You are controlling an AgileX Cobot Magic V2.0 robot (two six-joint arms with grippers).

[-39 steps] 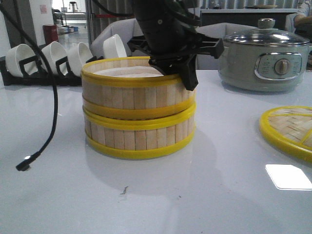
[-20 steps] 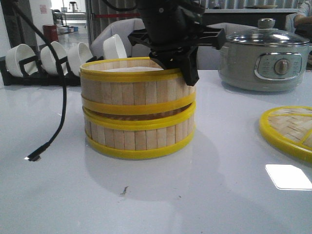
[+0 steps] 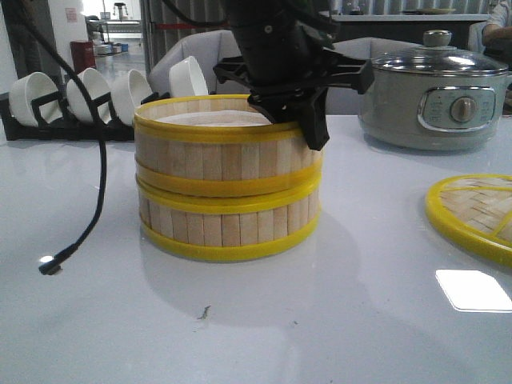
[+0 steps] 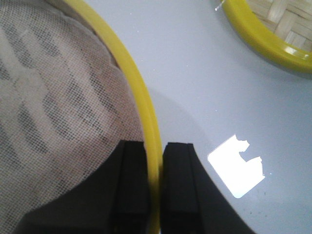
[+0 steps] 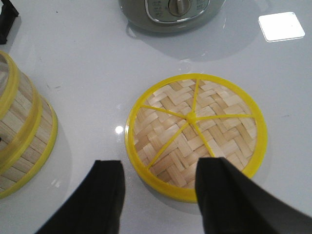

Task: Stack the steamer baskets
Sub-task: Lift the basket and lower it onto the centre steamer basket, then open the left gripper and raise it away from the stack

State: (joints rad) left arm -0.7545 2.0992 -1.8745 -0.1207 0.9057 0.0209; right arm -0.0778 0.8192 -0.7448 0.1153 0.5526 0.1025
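Above the stacked steamer baskets (image 3: 226,180), the left gripper (image 3: 308,128) is matte black plastic with a broad crossbar and blunt, thick rectangular fingers (image 4: 178,185), a loose black cable (image 3: 96,168) dangling beside, while the right gripper (image 5: 161,195) shows equally black, wide, rounded fingers.

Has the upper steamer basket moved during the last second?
Yes. The upper basket was lifted slightly, then came back down onto the lower basket, which stayed fixed.
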